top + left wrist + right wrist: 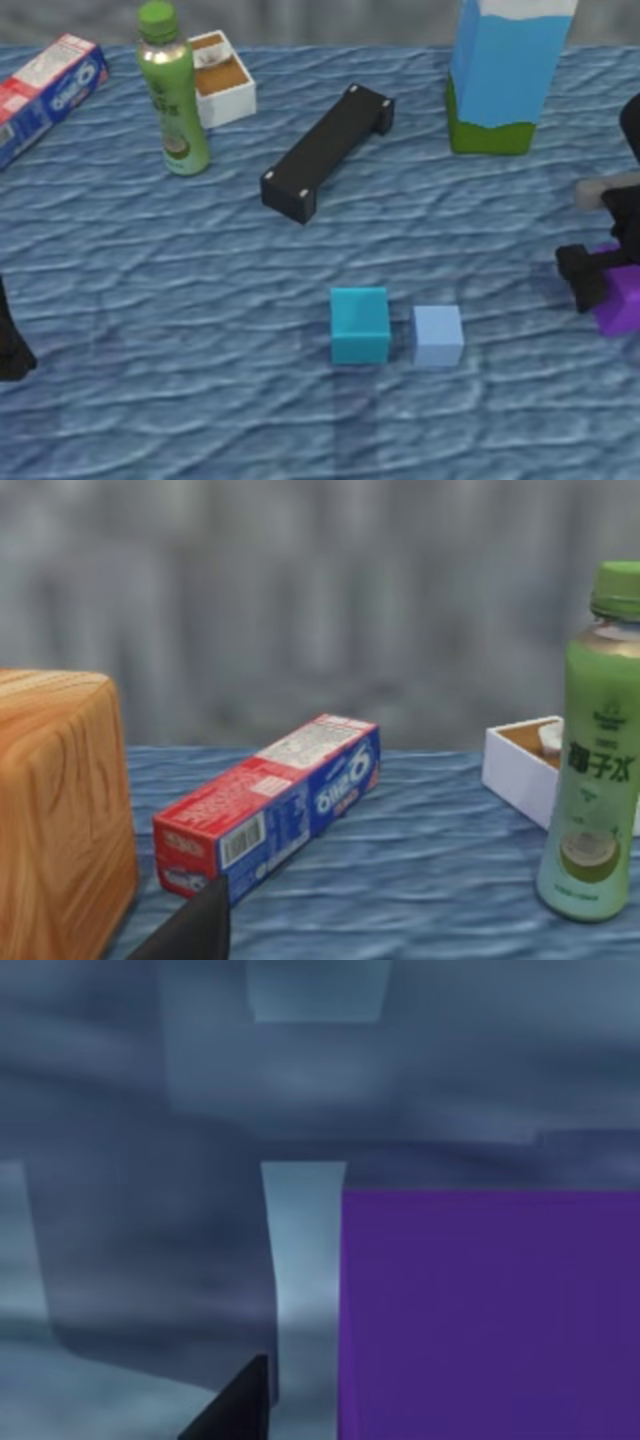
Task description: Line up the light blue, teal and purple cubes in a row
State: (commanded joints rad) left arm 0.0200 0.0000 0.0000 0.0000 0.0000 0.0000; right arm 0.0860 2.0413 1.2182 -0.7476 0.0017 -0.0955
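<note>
Your right gripper (600,285) sits over the purple cube (622,300) at the table's right edge; I cannot tell its grip. The teal (359,325) and light blue (438,336) sit side by side mid-table. Your left arm is parked at the left edge.

purple cube (622,300) cut off, partly behind right gripper (590,275)

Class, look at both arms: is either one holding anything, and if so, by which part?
The right gripper is at the purple cube at the table's right edge, but a firm hold cannot be told. The left gripper holds nothing.
</note>
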